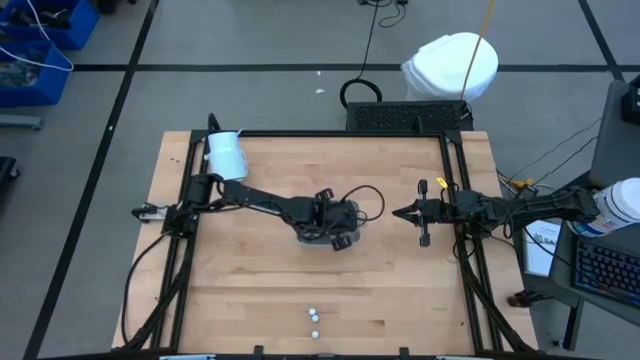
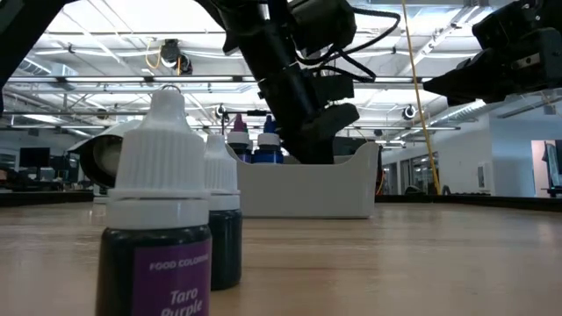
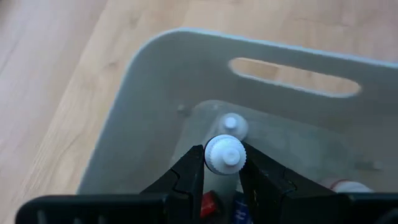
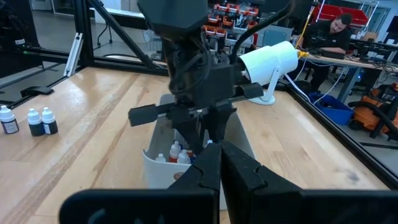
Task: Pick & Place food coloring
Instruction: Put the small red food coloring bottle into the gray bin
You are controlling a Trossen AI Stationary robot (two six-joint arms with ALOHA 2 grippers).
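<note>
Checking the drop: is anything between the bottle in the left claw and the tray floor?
Nothing visible blocks it. The left claw grips a white-capped food coloring bottle inside the pale grey rectangular tray; another white-capped bottle stands just beyond it.

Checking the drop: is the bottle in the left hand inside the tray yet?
Inside: the left hand grips the bottle between the tray walls.

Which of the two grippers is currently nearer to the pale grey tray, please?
Left. The left gripper is down inside the tray, clamped on a food coloring bottle; the right gripper waits shut, off to the tray's side.
</note>
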